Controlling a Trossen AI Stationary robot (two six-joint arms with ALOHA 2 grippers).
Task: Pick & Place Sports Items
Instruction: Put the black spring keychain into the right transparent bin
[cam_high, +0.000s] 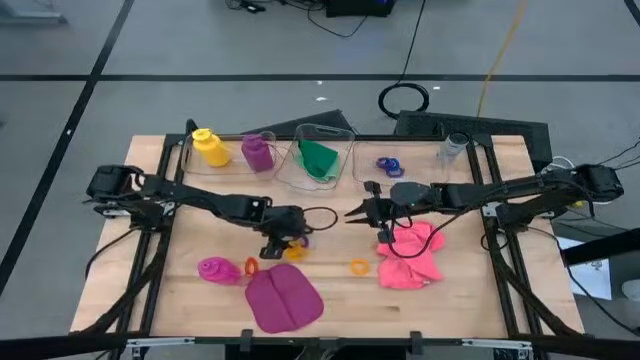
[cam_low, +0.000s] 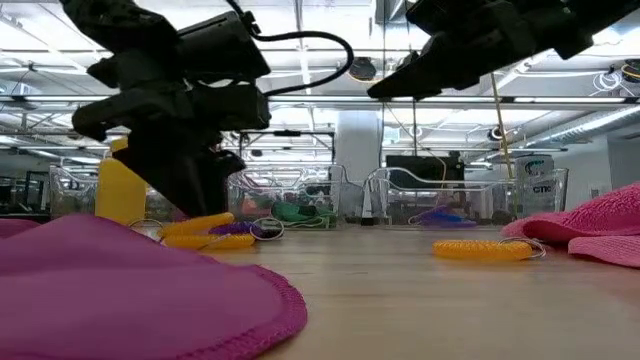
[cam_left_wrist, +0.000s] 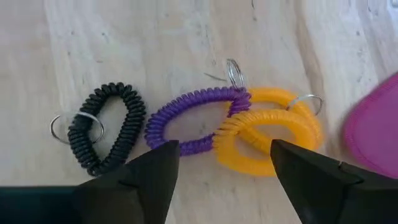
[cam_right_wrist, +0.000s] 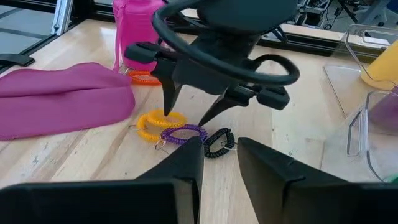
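Rings: purple ring (cam_left_wrist: 193, 121) & yellow ring (cam_left_wrist: 268, 135) interlinked under wide-open left hand (cam_left_wrist: 224, 163); risk: grabbing both; right hand (cam_high: 360, 211) open nearby.

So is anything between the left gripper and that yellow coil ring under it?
Nothing visible. The left gripper hangs open right over the yellow coil ring, though the purple coil ring touches it and may lift along.

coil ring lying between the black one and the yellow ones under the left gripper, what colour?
Purple; the left wrist view shows it best.
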